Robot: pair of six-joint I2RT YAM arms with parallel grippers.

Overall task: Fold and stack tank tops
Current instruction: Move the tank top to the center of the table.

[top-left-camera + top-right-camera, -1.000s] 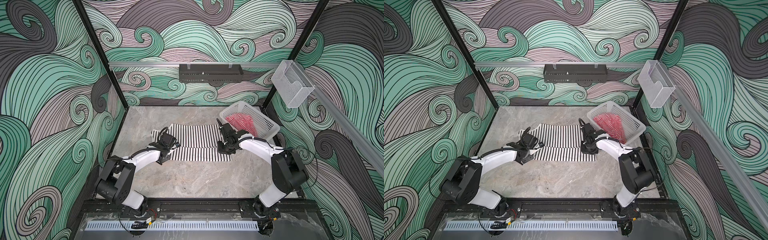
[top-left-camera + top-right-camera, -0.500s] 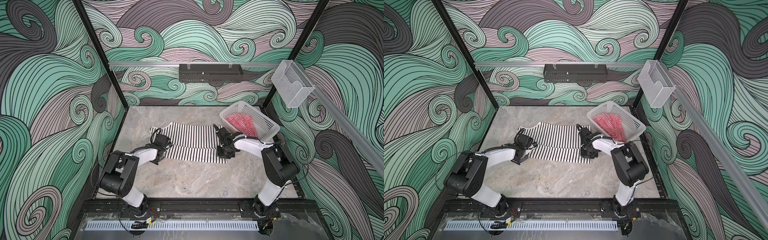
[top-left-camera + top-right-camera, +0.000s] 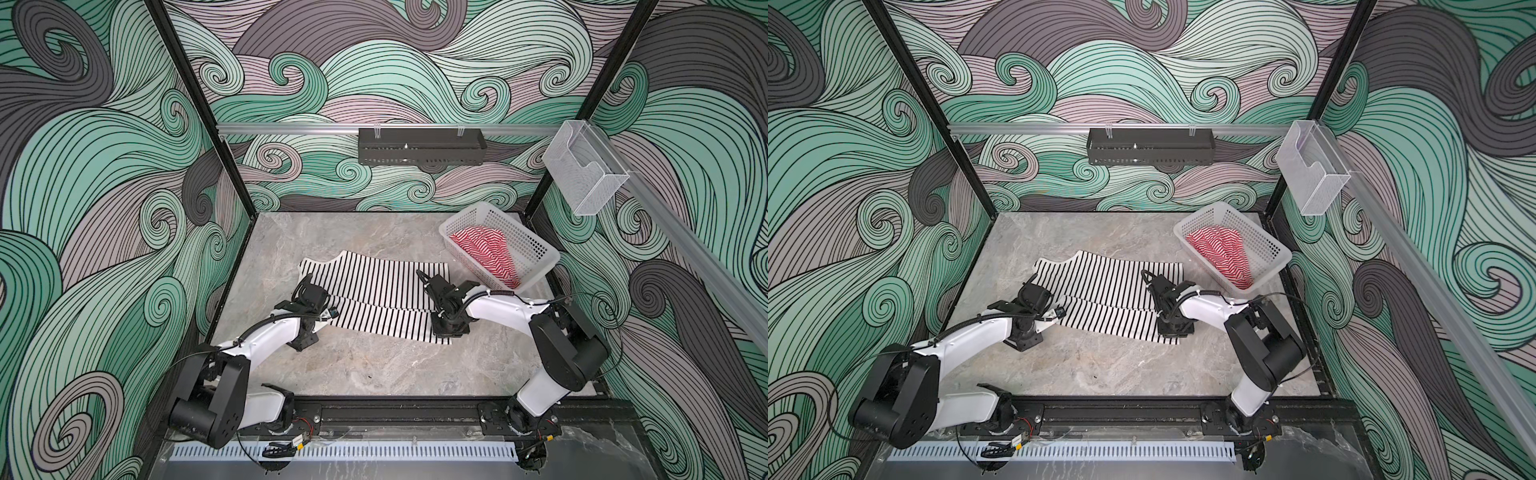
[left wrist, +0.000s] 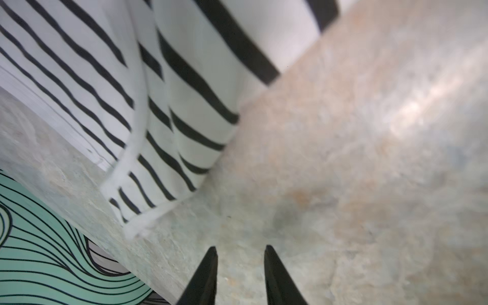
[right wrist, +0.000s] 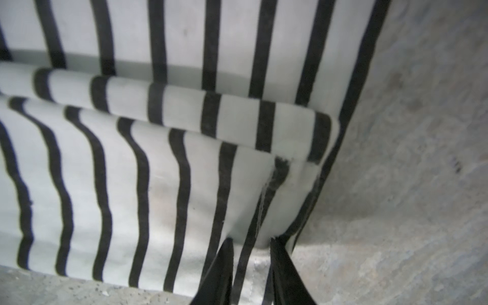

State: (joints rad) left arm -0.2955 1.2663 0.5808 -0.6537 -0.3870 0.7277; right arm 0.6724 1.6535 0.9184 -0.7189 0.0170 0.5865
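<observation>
The black-and-white tank top (image 3: 374, 291) (image 3: 1108, 286) lies on the marble table, its near part doubled over along a crease. My right gripper (image 3: 430, 286) (image 5: 252, 240) is partly open around the top's right hem corner (image 5: 264, 211), which is lifted slightly off the table. At the strap end, my left gripper (image 3: 307, 282) (image 4: 240, 248) is open over bare marble and holds nothing. The strap tip (image 4: 142, 211) lies just beside it, apart from the fingers. The red-and-white tank top (image 3: 484, 253) (image 3: 1221, 249) sits crumpled in the basket.
The white perforated basket (image 3: 540, 266) stands tilted at the back right, close behind my right arm. A black rack (image 3: 419, 145) and a clear plastic holder (image 3: 582, 178) hang on the walls. Bare marble (image 3: 374, 365) stretches toward the front rail.
Both grippers have shifted a little toward the front, the left one also to the left. The striped top has moved with them and now shows a fold crease across its middle.
</observation>
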